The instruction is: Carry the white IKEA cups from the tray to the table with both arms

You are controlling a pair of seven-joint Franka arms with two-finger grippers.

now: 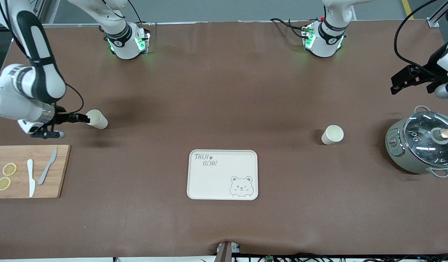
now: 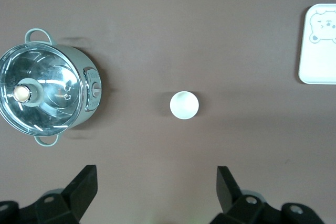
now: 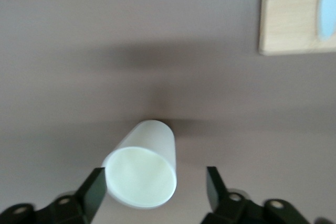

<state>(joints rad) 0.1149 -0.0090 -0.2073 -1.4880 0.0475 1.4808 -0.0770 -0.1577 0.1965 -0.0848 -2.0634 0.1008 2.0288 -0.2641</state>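
Fingers (image 3: 97, 190) bracket cup (image 3: 142, 163) (tray (image 1: 222, 174): "TAIJI BEAR").

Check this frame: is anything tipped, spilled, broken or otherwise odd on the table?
Nothing stands out. Both cups stand upright on the table, apart from the tray. The right gripper is open around one cup; the left gripper hangs open above the other. The pot has its lid on.

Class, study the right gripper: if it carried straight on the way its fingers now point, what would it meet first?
The right gripper, fingers open, would most likely meet the white cup right at its fingertips, toward the right arm's end of the table; the wrist view shows the cup between the fingers.
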